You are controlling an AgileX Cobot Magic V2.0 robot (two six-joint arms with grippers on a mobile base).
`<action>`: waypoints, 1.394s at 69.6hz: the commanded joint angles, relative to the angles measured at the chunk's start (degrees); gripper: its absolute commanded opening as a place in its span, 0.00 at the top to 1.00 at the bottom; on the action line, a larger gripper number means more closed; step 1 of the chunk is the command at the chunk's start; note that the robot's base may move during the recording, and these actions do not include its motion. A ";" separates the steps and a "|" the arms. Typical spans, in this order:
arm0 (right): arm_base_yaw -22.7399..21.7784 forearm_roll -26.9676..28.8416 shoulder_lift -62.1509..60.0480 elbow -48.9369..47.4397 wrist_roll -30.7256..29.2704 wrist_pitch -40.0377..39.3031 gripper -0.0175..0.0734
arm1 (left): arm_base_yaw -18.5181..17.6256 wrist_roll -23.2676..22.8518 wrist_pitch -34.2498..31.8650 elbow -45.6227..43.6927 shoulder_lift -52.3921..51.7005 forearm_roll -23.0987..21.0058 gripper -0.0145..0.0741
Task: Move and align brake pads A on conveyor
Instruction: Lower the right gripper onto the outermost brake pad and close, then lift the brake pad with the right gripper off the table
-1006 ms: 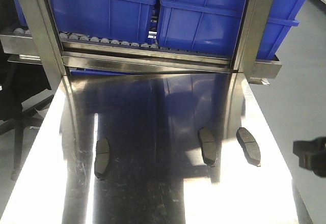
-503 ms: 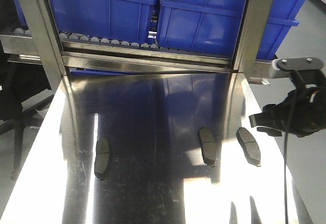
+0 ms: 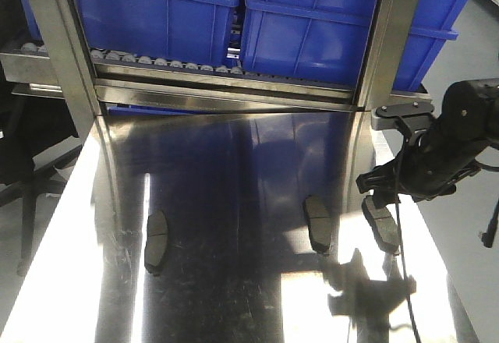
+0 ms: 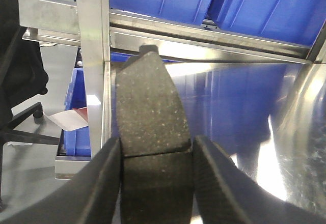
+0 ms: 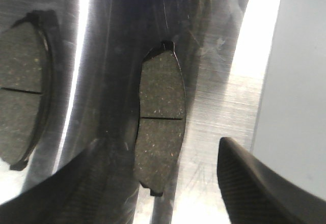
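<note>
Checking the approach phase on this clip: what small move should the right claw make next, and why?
Probably lower the right claw straight down. It is open, and the right wrist view shows the rightmost brake pad lying flat on the steel tabletop between its fingers, long edges facing them, ungripped. Closing would come after.

The gripper hangs over a scratched, shiny steel table with its jaws spread wide. One dark finger shows at lower left and the other at lower right. Between them a pad lies flat on the table, lengthwise up the frame, a thin groove crossing its middle. A second pad lies well apart at the left edge, cut off by the frame. Whether the fingers touch the table is hard to tell. Grey floor runs down the right side.
</note>
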 commanded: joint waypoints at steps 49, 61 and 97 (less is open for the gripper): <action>0.17 -0.76 9.75 -7.05 -1.32 1.90 0.29 | -0.17 -0.50 -6.04 -1.61 0.27 -0.68 0.84; 0.17 -0.76 10.77 -7.39 -0.24 2.13 0.29 | -0.17 -0.50 -6.04 -1.61 0.27 -0.68 0.84; 0.08 -0.76 9.61 -7.73 3.09 2.72 0.65 | -0.17 -0.50 -6.04 -1.61 0.27 -0.68 0.84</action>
